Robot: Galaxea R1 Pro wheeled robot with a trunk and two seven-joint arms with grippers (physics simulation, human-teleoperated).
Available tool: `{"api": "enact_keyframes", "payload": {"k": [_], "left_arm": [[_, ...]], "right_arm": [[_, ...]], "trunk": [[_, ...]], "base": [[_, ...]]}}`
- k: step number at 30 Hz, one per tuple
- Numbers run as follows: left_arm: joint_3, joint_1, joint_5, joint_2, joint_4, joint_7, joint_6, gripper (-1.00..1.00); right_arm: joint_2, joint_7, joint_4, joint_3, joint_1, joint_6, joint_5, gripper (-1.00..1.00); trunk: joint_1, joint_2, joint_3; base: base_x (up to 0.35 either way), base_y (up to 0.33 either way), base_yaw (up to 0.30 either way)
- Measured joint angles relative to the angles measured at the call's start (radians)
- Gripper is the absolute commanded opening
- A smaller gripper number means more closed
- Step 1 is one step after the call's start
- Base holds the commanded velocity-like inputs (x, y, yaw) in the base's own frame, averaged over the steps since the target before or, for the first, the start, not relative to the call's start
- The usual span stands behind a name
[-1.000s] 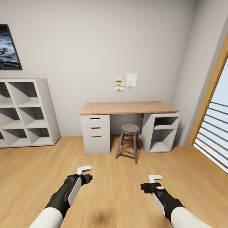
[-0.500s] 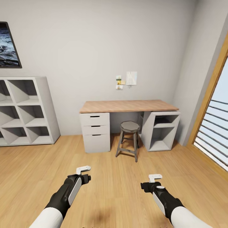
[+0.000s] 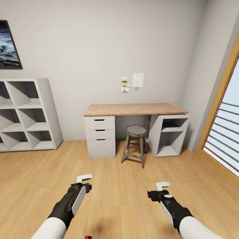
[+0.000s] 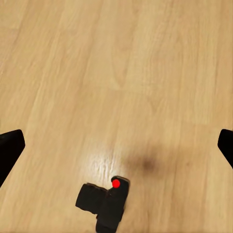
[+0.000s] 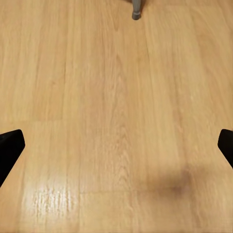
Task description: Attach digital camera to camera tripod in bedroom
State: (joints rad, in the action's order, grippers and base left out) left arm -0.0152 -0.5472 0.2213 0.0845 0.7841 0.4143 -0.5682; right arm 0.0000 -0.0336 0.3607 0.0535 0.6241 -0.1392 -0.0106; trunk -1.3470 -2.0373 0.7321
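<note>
A two-armed robot faces the far wall of the bedroom, where a wooden-topped desk [image 3: 134,109] with white drawers stands over a grey stool [image 3: 135,142], white cube shelving [image 3: 28,114] to its left and a slatted window [image 3: 223,129] to its right. Both arms reach forward over the plank floor [image 3: 119,179], and neither holds anything. The left gripper [image 3: 83,179] and the right gripper [image 3: 162,186] each hang above bare boards; in both wrist views the dark fingers [image 4: 10,148] sit at opposite edges of the frame, spread wide apart with nothing between them.

The digital camera [image 4: 104,201] lies on the floor just below the left arm, its red button facing up; a speck of that red [image 3: 87,237] peeks in at the bottom edge of the head view, close to the robot's base. A stool foot [image 5: 137,9] shows ahead of the right wrist.

The pickup looks to be the step in hand, with the grasp not yet made. The next move likely calls for lowering the left arm, drawing it back toward the base so the spread fingers straddle the camera body, then closing on it before going to find the tripod.
</note>
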Motion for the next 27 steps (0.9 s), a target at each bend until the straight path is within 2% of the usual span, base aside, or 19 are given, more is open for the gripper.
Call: {"api": "enact_keyframes", "payload": {"k": [5,10,27], "left_arm": [[0.000,0.000,-0.001,0.000,0.000,0.001,0.000,1.00],[-0.001,0.000,-0.001,0.000,0.000,0.001,0.000,1.00],[-0.001,0.000,-0.001,0.001,0.000,0.001,0.000,1.00]], "right_arm": [[-0.002,0.004,0.002,0.001,0.000,-0.009,-0.031,1.00],[-0.001,0.003,0.002,0.000,0.000,-0.011,-0.042,1.00],[0.000,0.003,0.001,-0.001,0.000,-0.015,-0.036,1.00]], "trunk": [[-0.019,-0.035,0.016],[-0.038,-0.070,0.031],[-0.104,-0.189,0.085]], "base": [[0.000,0.000,0.000],[0.000,0.000,0.000],[0.000,0.000,0.000]]}}
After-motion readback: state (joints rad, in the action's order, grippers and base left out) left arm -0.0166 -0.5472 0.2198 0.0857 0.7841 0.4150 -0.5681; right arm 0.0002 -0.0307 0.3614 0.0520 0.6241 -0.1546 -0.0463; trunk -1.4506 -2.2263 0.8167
